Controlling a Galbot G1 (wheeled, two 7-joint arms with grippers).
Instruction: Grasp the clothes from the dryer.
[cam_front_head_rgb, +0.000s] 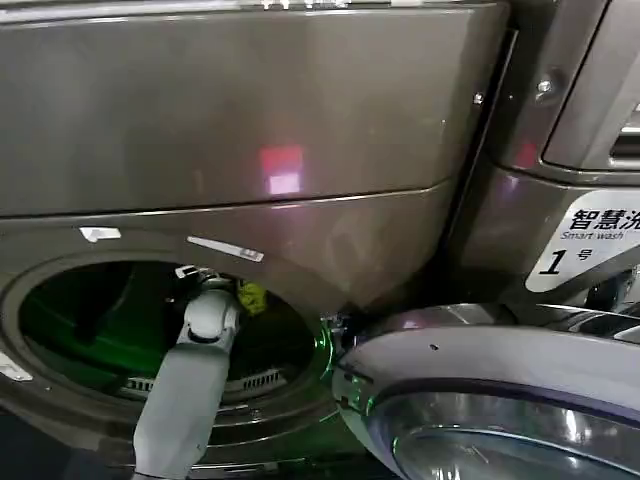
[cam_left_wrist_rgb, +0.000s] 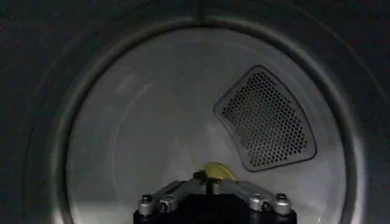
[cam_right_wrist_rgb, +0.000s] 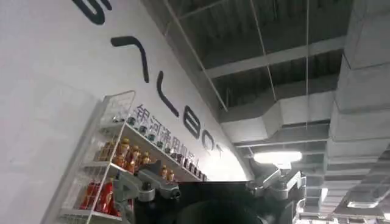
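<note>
I have the left arm (cam_front_head_rgb: 185, 390) reaching up from the lower edge of the head view and in through the round porthole of the dryer (cam_front_head_rgb: 230, 130), its wrist at the upper middle of the opening. The left claw (cam_front_head_rgb: 243, 295) sits just inside the rim with a scrap of lime-green fabric at its tip. From the left wrist camera I see the left claw's two fingers (cam_left_wrist_rgb: 163, 198) drawn in towards each other, meeting at that small bit of yellow-green cloth, the clothes (cam_left_wrist_rgb: 218, 171), so it looks pinched on the fabric. Behind it lies the pale back wall of the drum (cam_left_wrist_rgb: 134, 128) with a perforated vent panel (cam_left_wrist_rgb: 265, 119) set into it. Green light glows inside the drum on the head view. The grey-rimmed glass door (cam_front_head_rgb: 480, 400) stands swung open to the right of the porthole, and the white "1" label (cam_front_head_rgb: 585, 250) is on the machine front above it. The right claw (cam_right_wrist_rgb: 213, 189) points up at a ceiling and a white wall with a shelf of bottles (cam_right_wrist_rgb: 122, 164); it is open
</note>
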